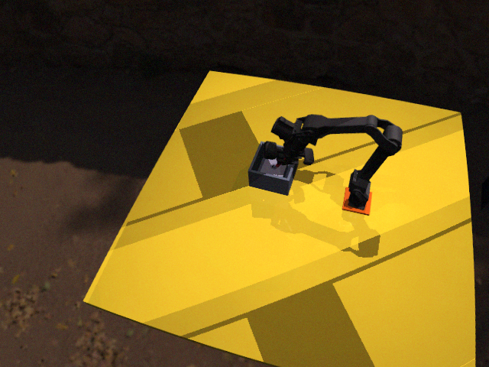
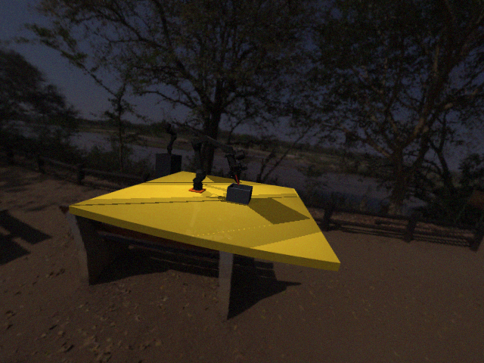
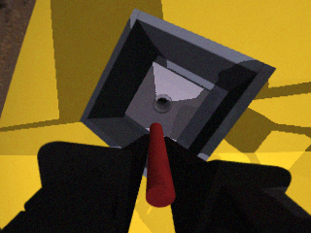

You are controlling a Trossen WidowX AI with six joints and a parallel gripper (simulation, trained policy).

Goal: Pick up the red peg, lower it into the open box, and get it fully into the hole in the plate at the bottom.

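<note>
The red peg (image 2: 237, 179) (image 3: 159, 167) is held between the fingers of my gripper (image 2: 235, 172) (image 3: 155, 140), which is shut on it. The peg points down, slightly tilted, with its lower end at about the height of the rim of the open grey box (image 1: 270, 183) (image 2: 238, 194) (image 3: 194, 40). A pale plate (image 3: 181, 88) lies at the box's bottom, with a round dark hole (image 3: 162, 103) in it. In the wrist view the peg's far end shows just below the hole, not in it. In the top view the gripper hides part of the box.
The box stands on a yellow table (image 1: 189, 268) (image 2: 168, 218) with shadow bands across it. The arm's base stands on an orange plate (image 1: 367, 208) (image 2: 201, 191) beside the box. The box's four walls stand up around the pale plate.
</note>
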